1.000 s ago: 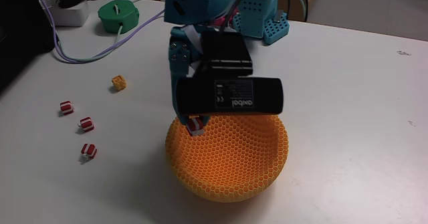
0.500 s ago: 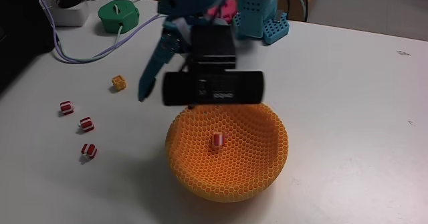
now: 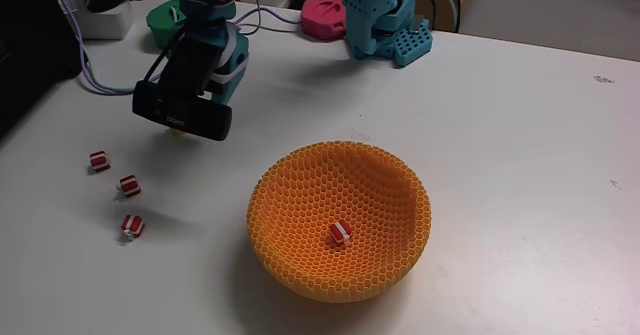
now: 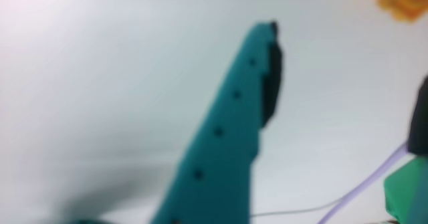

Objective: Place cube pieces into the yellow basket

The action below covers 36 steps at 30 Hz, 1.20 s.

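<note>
The yellow basket point(image 3: 300, 260) stands in the middle of the table, with one red-and-white striped cube point(image 3: 341, 233) lying inside it. Three more striped cubes point(image 3: 99, 160) point(image 3: 130, 185) point(image 3: 133, 225) lie on the table at the left. My arm leans over the left side, and its black wrist camera point(image 3: 182, 107) covers the spot below it. In the wrist view my gripper point(image 4: 348, 63) is open, with nothing between the teal finger point(image 4: 241, 110) and the dark part at the right edge. The blurred orange-yellow cube point(image 4: 401, 0) lies just beyond the fingertips.
A green round gadget point(image 3: 162, 23) and a pink one point(image 3: 325, 15) sit at the table's back edge beside the teal arm base point(image 3: 385, 20). Purple cables point(image 3: 100, 75) run from a white power strip point(image 3: 100, 20) at the back left. The green gadget point(image 4: 408, 190) shows low in the wrist view.
The gripper let the striped cube go over the basket, and the cube settled at the bottom. The arm then swung left, over the spot where the orange-yellow cube lay.
</note>
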Motion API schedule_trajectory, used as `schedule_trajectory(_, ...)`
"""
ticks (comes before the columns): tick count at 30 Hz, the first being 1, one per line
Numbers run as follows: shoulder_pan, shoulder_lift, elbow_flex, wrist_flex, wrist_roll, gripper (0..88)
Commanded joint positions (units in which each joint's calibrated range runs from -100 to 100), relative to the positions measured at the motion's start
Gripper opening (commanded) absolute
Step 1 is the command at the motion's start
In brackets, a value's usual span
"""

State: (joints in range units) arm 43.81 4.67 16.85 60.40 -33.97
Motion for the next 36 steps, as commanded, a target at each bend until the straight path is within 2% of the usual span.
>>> schedule_trajectory(1,1.67,-3.44,1.30,-5.84,0.10,32.3)
schedule_trajectory(21,5.58,6.12,2.56,-20.17,0.15,30.1)
schedule_trajectory(24,5.96,6.97,2.75,-20.96,-0.93,24.0)
schedule_trajectory(30,7.91,7.64,2.75,-22.61,-1.12,0.0)
schedule_trajectory(36,7.07,7.07,1.21,-20.78,0.54,0.0)
